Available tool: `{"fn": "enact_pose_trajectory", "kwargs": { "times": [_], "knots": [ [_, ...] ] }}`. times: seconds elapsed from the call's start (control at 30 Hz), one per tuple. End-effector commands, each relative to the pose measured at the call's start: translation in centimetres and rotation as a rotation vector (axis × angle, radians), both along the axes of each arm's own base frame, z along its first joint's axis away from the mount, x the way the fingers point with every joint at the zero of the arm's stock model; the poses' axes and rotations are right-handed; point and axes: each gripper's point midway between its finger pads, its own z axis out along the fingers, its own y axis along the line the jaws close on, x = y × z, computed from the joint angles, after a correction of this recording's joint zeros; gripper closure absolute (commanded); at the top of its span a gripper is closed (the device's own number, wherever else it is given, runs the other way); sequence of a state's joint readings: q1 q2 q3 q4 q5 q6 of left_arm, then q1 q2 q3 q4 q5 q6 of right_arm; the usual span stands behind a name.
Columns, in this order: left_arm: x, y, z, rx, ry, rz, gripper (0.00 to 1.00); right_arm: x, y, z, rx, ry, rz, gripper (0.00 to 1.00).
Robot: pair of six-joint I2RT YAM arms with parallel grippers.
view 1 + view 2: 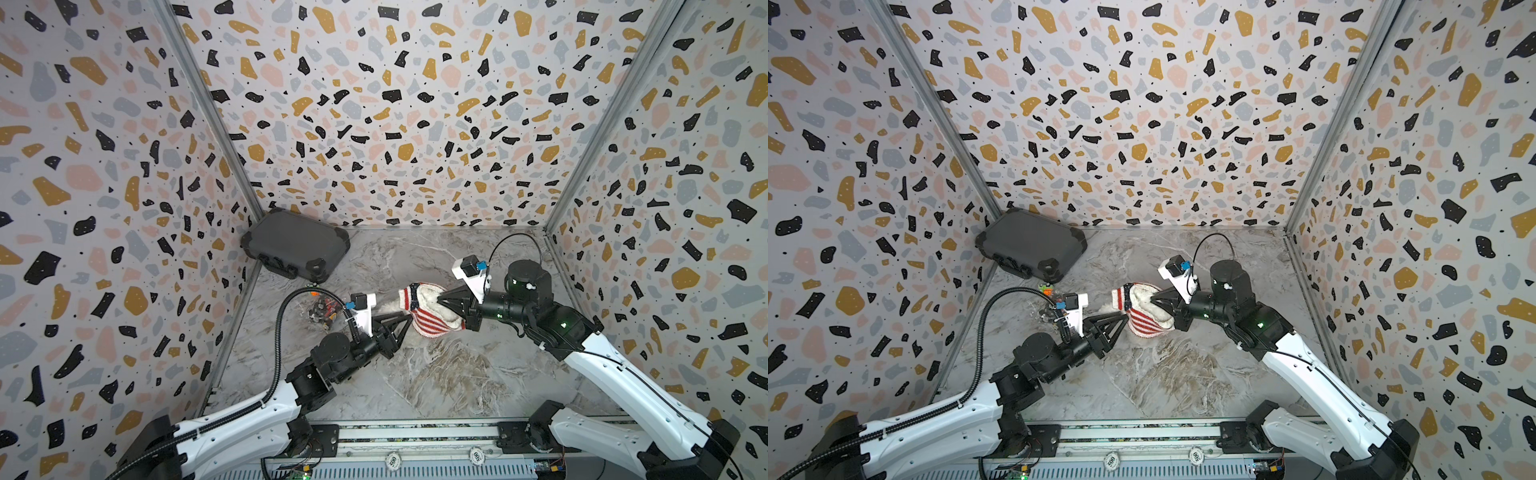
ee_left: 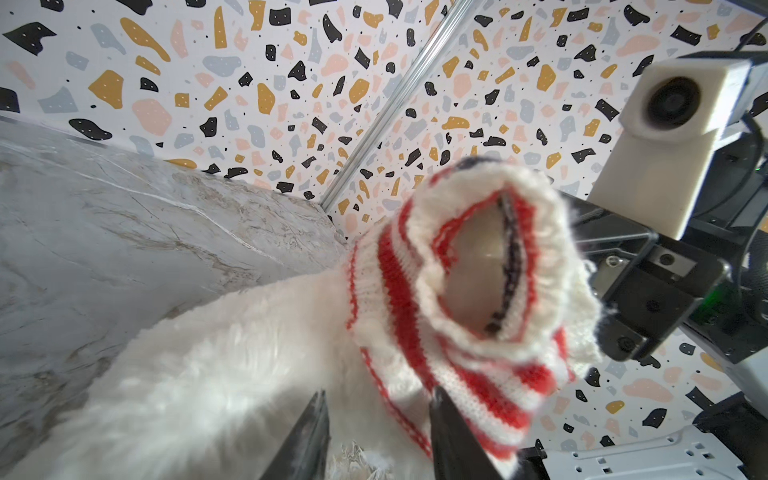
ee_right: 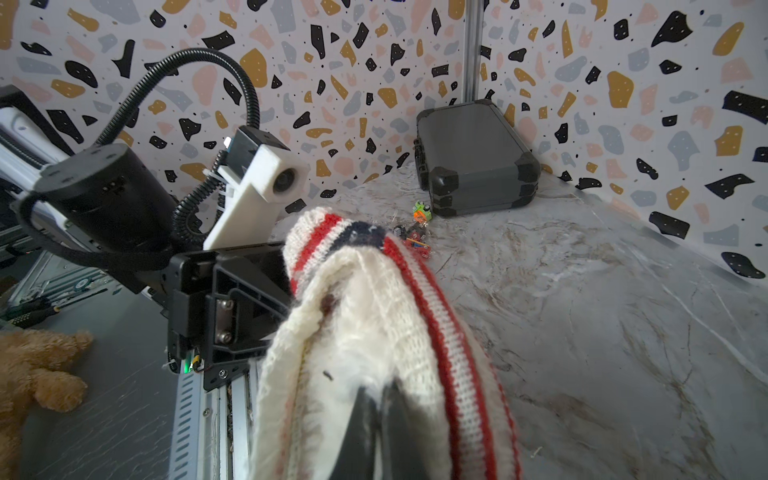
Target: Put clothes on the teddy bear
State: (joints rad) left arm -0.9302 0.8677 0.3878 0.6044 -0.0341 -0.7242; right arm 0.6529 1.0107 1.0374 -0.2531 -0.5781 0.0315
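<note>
Sweater partly covers teddy bear; case beyond.

The left arm and right arm have white shells and black joints. A ribbed black hose lines the left. The left gripper and right gripper are black triangles.

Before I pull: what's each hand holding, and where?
Right hand pinches the sweater at its white rim; left hand is open at the teddy bear, holding nothing.
</note>
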Motion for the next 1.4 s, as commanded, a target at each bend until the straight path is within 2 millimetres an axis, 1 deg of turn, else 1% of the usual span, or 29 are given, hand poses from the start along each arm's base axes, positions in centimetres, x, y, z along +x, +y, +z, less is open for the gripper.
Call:
{"fn": "enact_pose_trajectory", "kwargs": {
  "times": [0.0,0.1,0.2,0.43,0.5,0.6,0.7,0.73,0.9,1.03,1.17,1.37],
  "knots": [
    [0.0,-0.3,3.6,-0.118,-0.061,-0.016,0.6,-0.8,0.1,3.2,0.078,-0.07,0.03,1.0],
    [0.1,-0.8,3.9,-0.128,-0.064,-0.03,0.63,-0.7,0.2,2.6,0.075,-0.06,0.029,1.0],
    [0.0,-1.1,3.8,-0.13,-0.061,-0.042,0.67,-0.7,0.1,2.2,0.069,-0.054,0.027,1.0],
    [-0.1,-1.0,4.6,-0.166,-0.077,-0.049,0.69,-0.7,0.1,1.9,0.065,-0.056,0.03,1.0],
    [0.1,-1.3,4.7,-0.159,-0.077,-0.05,0.73,-0.7,0.2,1.9,0.069,-0.058,0.03,1.0],
    [0.2,-1.5,4.5,-0.155,-0.068,-0.049,0.87,-0.7,0.1,1.9,0.072,-0.062,0.028,1.0],
    [0.9,-1.3,3.5,-0.129,-0.032,-0.012,0.99,-0.7,0.0,2.2,0.083,-0.067,0.025,1.0],
    [1.3,-1.1,2.8,-0.107,-0.01,0.014,1.0,-0.7,0.0,2.3,0.087,-0.069,0.021,1.0],
    [2.8,0.3,-0.6,-0.005,0.076,0.138,1.0,-0.5,-0.4,2.6,0.107,-0.075,-0.023,1.0],
    [3.4,0.6,-3.3,0.055,0.127,0.179,1.0,-0.5,-0.4,2.6,0.124,-0.072,-0.047,1.0],
    [3.9,0.3,-5.7,0.112,0.165,0.194,1.0,-0.4,-0.4,2.7,0.146,-0.069,-0.066,1.0],
    [4.0,-0.9,-8.2,0.171,0.203,0.159,1.0,-0.2,-0.8,3.1,0.17,-0.08,-0.104,1.0]
  ]
}}
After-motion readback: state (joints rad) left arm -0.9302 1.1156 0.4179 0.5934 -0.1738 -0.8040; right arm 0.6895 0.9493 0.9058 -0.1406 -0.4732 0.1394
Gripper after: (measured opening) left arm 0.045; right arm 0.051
